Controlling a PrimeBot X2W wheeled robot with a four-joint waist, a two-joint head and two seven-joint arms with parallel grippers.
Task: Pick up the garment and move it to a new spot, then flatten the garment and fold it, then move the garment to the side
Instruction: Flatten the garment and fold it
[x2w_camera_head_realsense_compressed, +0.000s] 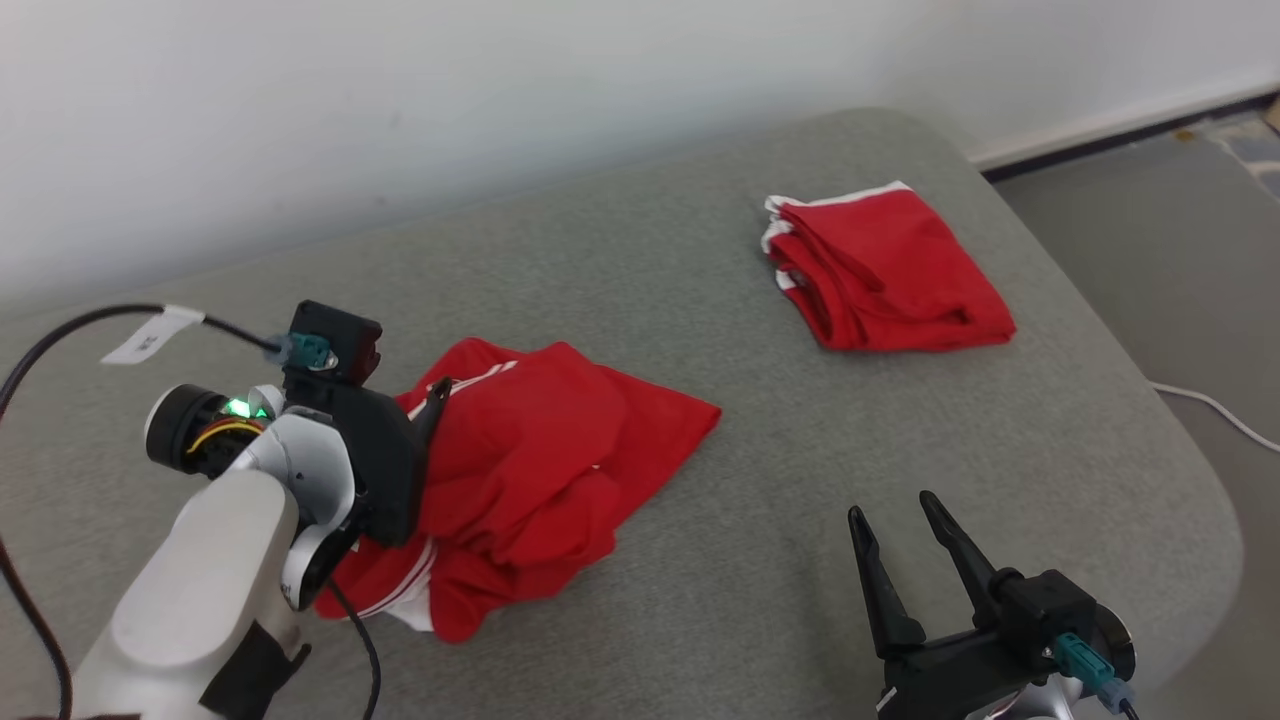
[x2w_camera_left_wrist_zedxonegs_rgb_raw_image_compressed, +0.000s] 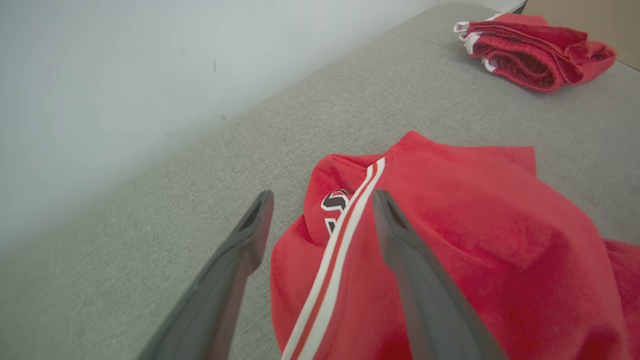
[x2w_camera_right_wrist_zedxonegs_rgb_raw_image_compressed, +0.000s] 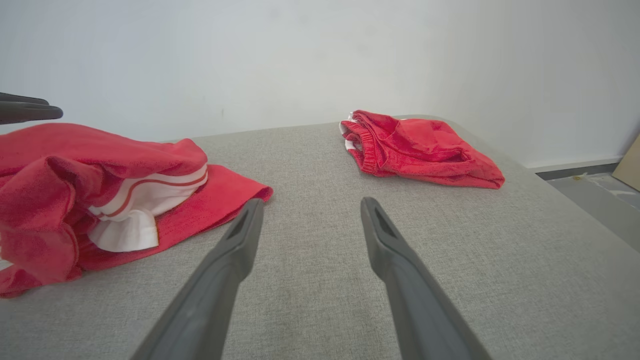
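Garment (x2w_camera_head_realsense_compressed: 540, 450) lies crumpled near the cushion's (x2w_camera_head_realsense_compressed: 700, 300) front-left edge. Left gripper (x2w_camera_left_wrist_zedxonegs_rgb_raw_image_compressed: 322, 195) gapes wide over its stripe (x2w_camera_left_wrist_zedxonegs_rgb_raw_image_compressed: 345, 225); right gripper (x2w_camera_head_realsense_compressed: 892, 506) wide too, off it. We'd bite a thick bunch, then lift clear.

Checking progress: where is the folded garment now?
In the head view the folded garment lies at the upper right of the grey cushion, apart from the crumpled garment.
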